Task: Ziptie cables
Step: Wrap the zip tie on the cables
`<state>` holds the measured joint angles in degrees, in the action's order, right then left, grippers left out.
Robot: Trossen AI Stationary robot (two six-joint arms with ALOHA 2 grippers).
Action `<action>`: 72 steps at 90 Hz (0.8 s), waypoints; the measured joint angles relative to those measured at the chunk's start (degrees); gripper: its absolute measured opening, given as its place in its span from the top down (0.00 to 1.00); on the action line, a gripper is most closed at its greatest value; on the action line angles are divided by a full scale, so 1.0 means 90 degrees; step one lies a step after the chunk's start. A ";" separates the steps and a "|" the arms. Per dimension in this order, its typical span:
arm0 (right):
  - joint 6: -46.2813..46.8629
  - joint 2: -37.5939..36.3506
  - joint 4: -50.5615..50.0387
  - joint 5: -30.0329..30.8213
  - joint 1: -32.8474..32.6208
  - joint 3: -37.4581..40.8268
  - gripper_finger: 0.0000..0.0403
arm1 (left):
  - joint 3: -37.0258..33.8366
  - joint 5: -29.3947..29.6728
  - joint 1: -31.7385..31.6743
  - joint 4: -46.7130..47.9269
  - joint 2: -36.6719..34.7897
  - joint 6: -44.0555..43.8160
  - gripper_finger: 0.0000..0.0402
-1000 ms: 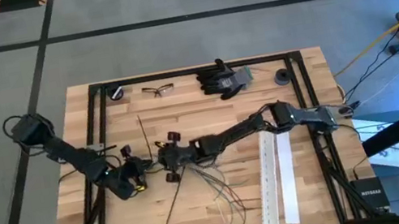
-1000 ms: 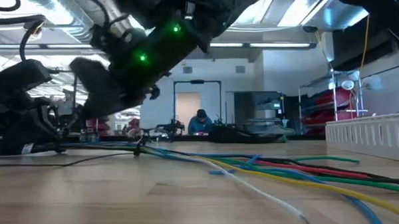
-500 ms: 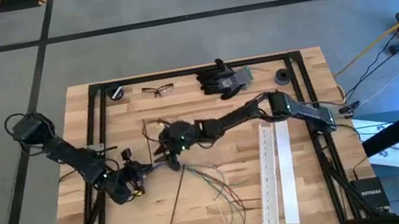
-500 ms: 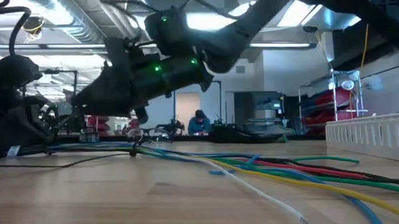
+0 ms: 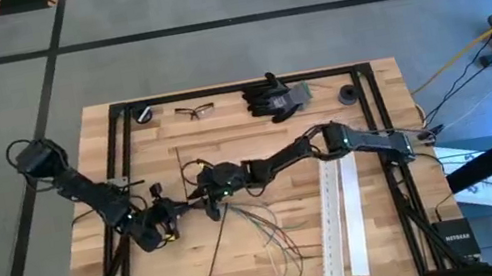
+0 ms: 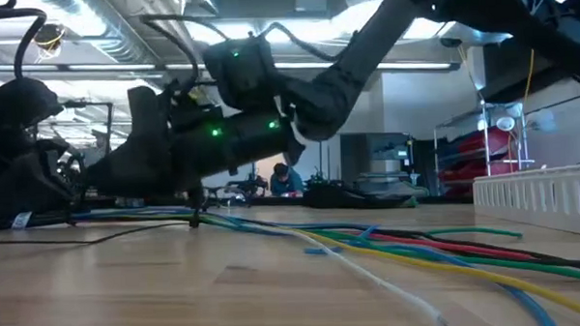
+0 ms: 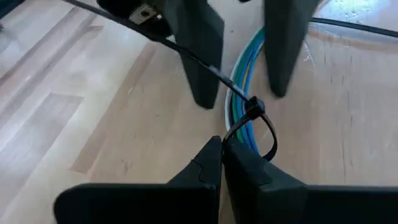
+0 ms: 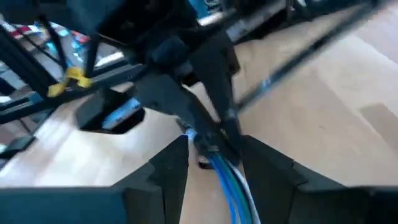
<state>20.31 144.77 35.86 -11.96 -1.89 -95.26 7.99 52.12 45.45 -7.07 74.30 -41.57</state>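
Cables (image 7: 244, 93) lie bunched on the surface, a black zip tie (image 7: 252, 115) looped round them. Right hand (image 5: 202, 188) has dropped back to the tie from half a second ago, released fingers straddling the bundle. Left hand (image 7: 222, 155) is clenched on the tie's loop, so cinching looks underway.

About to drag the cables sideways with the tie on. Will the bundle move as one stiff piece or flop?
Likely floppy: the cables fan out in loose curves across the table. The zip tie loops them at one spot only, so probably just that end moves together. The left tool looks shut on the tie's loop; the right tool straddles the bundle.
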 joint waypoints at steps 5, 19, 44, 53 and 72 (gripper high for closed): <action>-0.0028 0.0000 0.0179 -0.0166 0.0004 -0.0012 0.66 | -0.0002 0.0009 0.0000 0.0023 0.0000 -0.0028 1.00; -0.0195 -0.0002 0.0127 -0.0264 -0.0002 -0.0051 0.70 | 0.0000 0.0022 0.0002 0.0044 0.0000 -0.0024 1.00; -0.1397 -0.0001 -0.0010 0.0124 -0.0083 -0.0051 0.98 | 0.0013 -0.0010 0.0002 -0.0006 -0.0006 -0.0155 1.00; -0.1692 0.0000 0.0014 0.0446 -0.0150 -0.0051 0.99 | 0.0182 -0.0236 -0.0002 0.0109 -0.0060 -0.0025 1.00; -0.1814 -0.0002 -0.0005 0.0565 -0.0211 -0.0051 1.00 | 0.0316 -0.0882 0.0000 0.0259 -0.0136 -0.0013 1.00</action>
<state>3.99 144.75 35.81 -6.88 -3.79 -95.72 10.83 44.18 45.45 -4.74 73.08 -41.69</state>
